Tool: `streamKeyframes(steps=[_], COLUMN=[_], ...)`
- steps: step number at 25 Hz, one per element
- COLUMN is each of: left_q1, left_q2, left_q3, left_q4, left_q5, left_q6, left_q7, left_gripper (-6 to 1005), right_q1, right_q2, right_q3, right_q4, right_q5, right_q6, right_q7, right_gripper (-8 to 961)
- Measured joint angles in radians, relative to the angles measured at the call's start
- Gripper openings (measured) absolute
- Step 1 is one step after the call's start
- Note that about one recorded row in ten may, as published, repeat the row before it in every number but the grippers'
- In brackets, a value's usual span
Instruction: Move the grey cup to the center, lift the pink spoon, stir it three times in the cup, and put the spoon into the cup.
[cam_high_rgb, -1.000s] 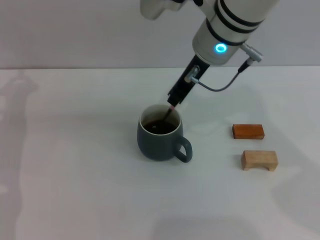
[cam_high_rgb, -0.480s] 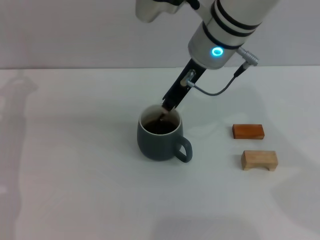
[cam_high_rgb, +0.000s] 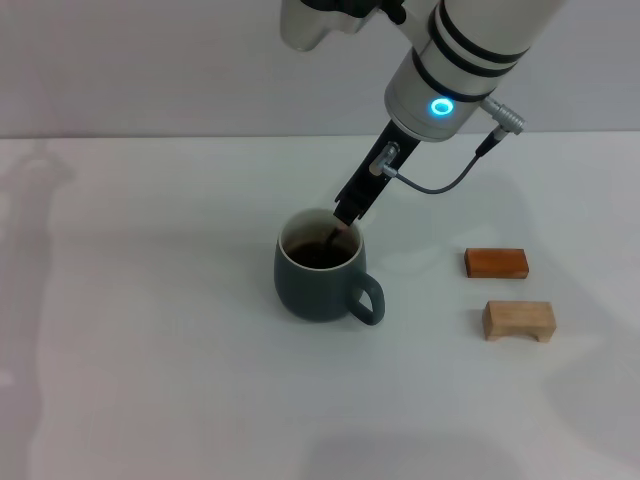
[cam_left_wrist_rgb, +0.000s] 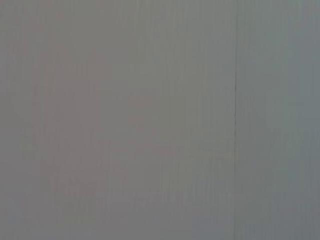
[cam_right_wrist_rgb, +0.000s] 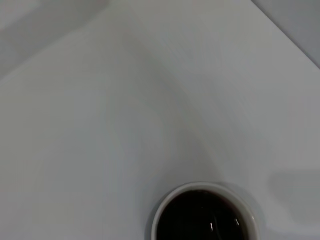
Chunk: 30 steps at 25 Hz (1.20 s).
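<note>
The grey cup (cam_high_rgb: 320, 275) is seen near the middle of the white table (cam_high_rgb: 150, 350), upright, its loop handle turned toward about four o'clock and dark liquid showing inside its white wall. The pink spoon (cam_high_rgb: 337, 233) is dipped into the liquid at the cup's one o'clock rim, tilted, and is clenched at its upper end by the right gripper (cam_high_rgb: 352, 212), whose arm slants down from one o'clock. At three o'clock of the cup, well apart, an orange-brown block (cam_high_rgb: 496, 263) lies, with a pale wooden block (cam_high_rgb: 518, 320) just beside it at six o'clock. The left gripper is not seen.
</note>
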Motion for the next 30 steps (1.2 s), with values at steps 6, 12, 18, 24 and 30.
streamKeyframes(steps=[6, 12, 18, 24, 30], left_q1=[0.000, 0.000, 0.001, 0.001, 0.001], left_q2=[0.000, 0.000, 0.000, -0.002, -0.001], left_q3=[0.000, 0.000, 0.000, 0.000, -0.016], left_q4=[0.006, 0.008, 0.008, 0.008, 0.004], left_q5=[0.000, 0.001, 0.002, 0.002, 0.001], left_q6=[0.000, 0.000, 0.000, 0.000, 0.000], left_q7=[0.000, 0.000, 0.000, 0.000, -0.002], left_gripper=[120, 121, 122, 123, 125], right_q1=[0.002, 0.005, 0.005, -0.008, -0.158], right_q2=[0.000, 0.001, 0.002, 0.002, 0.002], right_q3=[-0.006, -0.058, -0.073, -0.077, -0.166], right_q4=[-0.001, -0.002, -0.002, 0.006, 0.052], right_q5=[-0.002, -0.004, -0.005, -0.013, -0.042], right_q6=[-0.016, -0.023, -0.025, -0.068, -0.474], right_q7=[0.009, 0.026, 0.027, 0.008, -0.025], right_gripper=[126, 126, 226, 325, 326])
